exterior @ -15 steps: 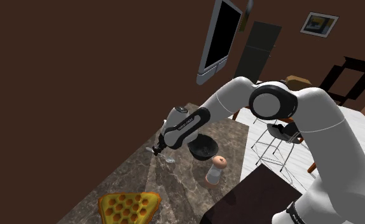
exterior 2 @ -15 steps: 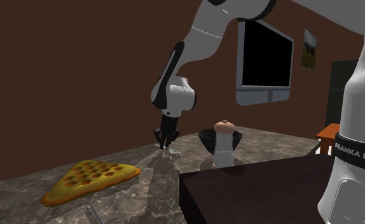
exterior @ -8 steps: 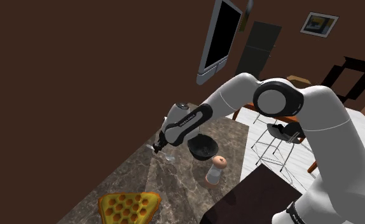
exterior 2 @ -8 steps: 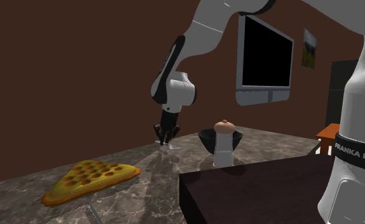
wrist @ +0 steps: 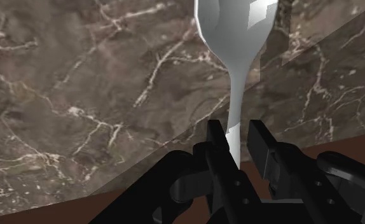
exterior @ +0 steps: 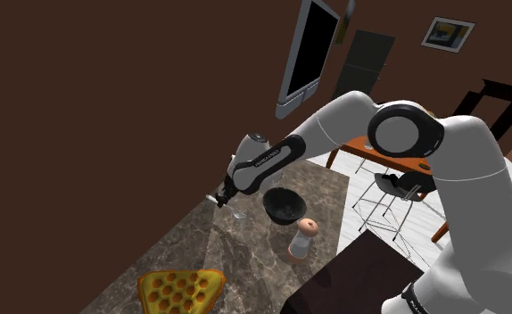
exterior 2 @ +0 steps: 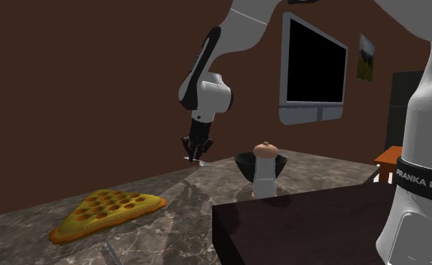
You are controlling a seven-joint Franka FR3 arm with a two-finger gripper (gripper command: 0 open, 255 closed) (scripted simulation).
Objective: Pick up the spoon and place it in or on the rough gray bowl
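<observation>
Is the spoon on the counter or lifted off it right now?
Lifted: the gripper clasps the spoon by its handle, and in the second exterior view it hangs clear above the counter.

The spoon (wrist: 235, 38) in my claw (wrist: 237, 132) looks like smooth, pale metal with a soft gloss. My fingers (wrist: 216, 145) are plain black and matt. The counter (wrist: 79, 95) is dark brown stone veined in white, polished enough to catch light. My arm (exterior: 477, 178) has a smooth white shell with a slight sheen. The bowl (exterior: 283, 205) reads dark and dull; its texture I cannot tell
</observation>
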